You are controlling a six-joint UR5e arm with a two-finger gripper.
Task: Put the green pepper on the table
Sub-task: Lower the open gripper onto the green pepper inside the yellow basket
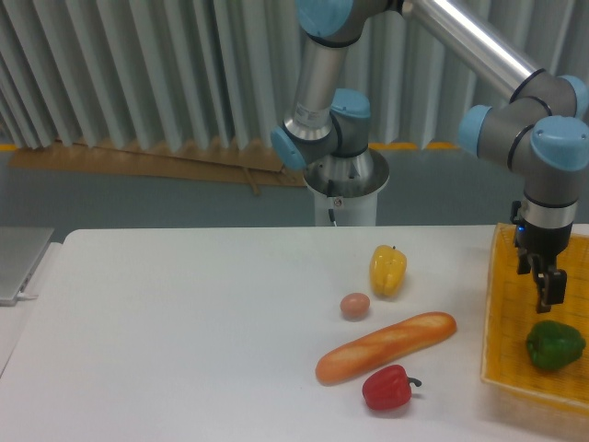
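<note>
I see the white table (184,313) filling the lower frame. The yellow wicker basket tray (515,322) sits at its right edge. A baguette (386,347) lies diagonally near the front edge, right of the table's centre. The green pepper (555,344) rests inside the tray, toward its front. The yellow pepper (387,270) stands behind the baguette, the red pepper (387,388) in front of it, near the table's front edge. A small egg (355,305) sits just beside the yellow pepper. My gripper (549,293) hangs just above the green pepper, holding nothing; its fingers are spread apart, but I cannot tell how far.
</note>
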